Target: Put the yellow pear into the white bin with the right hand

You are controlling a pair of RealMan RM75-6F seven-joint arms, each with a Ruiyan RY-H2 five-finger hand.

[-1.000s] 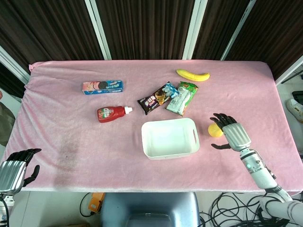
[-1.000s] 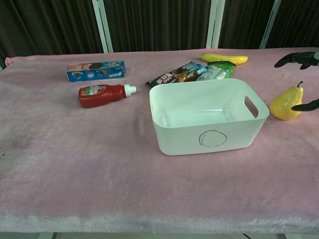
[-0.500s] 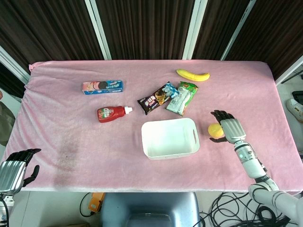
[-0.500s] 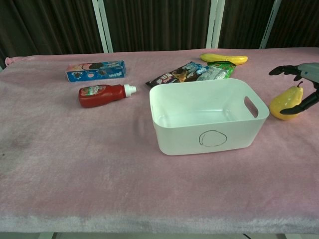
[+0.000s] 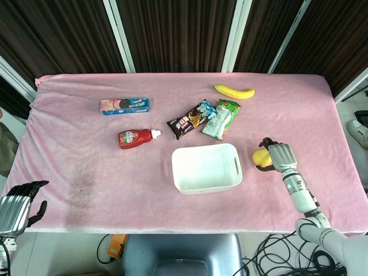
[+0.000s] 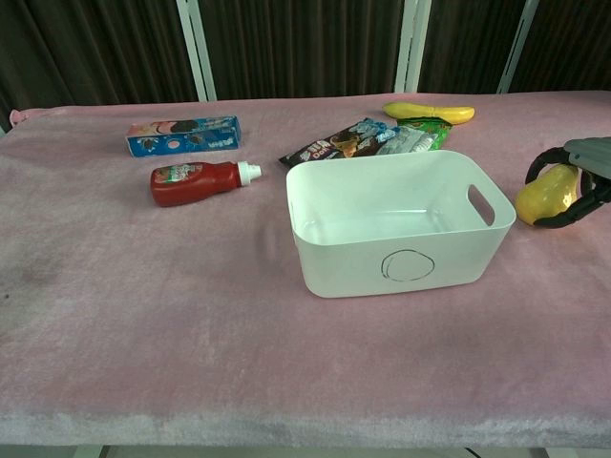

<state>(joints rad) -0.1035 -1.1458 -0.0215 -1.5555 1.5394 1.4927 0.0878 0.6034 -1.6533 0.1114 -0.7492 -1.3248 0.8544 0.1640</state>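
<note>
One yellow pear (image 6: 542, 196) rests on the pink table (image 5: 86, 161), just right of the white bin (image 5: 207, 168). Right hand (image 5: 278, 156) curls its fingers around it, apparently touching. Left hand (image 5: 17, 206) sits at the near-left edge, fingers loosely curled, holding nothing.

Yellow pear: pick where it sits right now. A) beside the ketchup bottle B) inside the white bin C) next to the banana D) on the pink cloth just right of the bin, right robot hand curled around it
D: the yellow pear rests on the cloth beside the white bin, with the right robot hand wrapped around it.
</note>
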